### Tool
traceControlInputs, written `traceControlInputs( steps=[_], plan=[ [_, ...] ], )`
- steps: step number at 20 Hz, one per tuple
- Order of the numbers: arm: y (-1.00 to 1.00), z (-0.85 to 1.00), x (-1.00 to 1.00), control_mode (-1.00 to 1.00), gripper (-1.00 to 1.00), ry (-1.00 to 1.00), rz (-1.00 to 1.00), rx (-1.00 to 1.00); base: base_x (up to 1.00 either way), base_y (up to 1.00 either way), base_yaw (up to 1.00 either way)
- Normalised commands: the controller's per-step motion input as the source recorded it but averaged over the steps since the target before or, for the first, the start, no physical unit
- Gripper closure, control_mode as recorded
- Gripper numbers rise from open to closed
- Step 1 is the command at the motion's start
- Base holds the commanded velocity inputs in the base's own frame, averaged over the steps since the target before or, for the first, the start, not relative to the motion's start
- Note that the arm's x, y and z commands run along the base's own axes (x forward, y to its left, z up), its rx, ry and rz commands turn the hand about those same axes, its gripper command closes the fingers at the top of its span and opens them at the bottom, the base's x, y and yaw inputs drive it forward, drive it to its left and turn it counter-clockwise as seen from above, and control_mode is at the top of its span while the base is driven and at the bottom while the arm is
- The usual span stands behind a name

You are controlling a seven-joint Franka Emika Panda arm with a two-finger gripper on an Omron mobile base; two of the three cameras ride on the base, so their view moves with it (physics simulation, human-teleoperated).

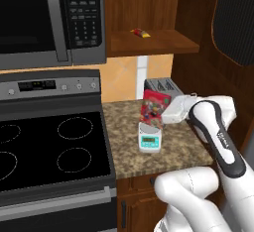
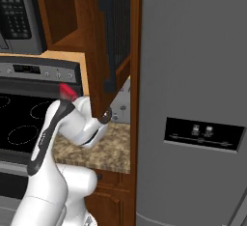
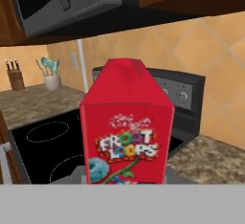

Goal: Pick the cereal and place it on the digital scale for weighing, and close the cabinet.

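While the cereal (image 1: 155, 108) hangs clamped in the gripper (image 1: 168, 112), it sits right above the digital scale (image 1: 150, 140) (possibly touching it already, hard to say from here), tilted, seemingly lined up for set-down. Overhead, the cabinet (image 2: 112, 51) door stands wide open, waiting its turn.

Open cabinet (image 2: 113, 41) door overhangs the counter (image 1: 124, 144); toaster (image 1: 161, 85) stands behind.

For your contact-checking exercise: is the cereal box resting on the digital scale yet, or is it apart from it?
Cannot tell. In the left base view the cereal box overlaps the top of the digital scale, tilted, with no gap or seated contact plainly visible.
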Motion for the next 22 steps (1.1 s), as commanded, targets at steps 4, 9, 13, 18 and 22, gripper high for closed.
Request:
traceControlInputs(
  steps=[4,9,13,18,22],
  plan=[
    [-0.09,-0.23,0.00,-1.00,1.00,-0.01,-0.13,-0.01,0.00,0.00,0.00],
    [-0.29,-0.21,0.00,-1.00,1.00,0.00,-0.04,0.00,0.00,0.00,0.00],
    [-0.15,-0.13,0.03,-1.00,1.00,0.00,0.00,0.00,0.00,0.00,0.00],
    [-0.08,-0.14,0.19,-1.00,1.00,0.00,-0.02,0.00,0.00,0.00,0.00],
    [-0.02,-0.12,0.36,-1.00,1.00,0.00,-0.05,0.00,0.00,0.00,0.00]
  ],
)
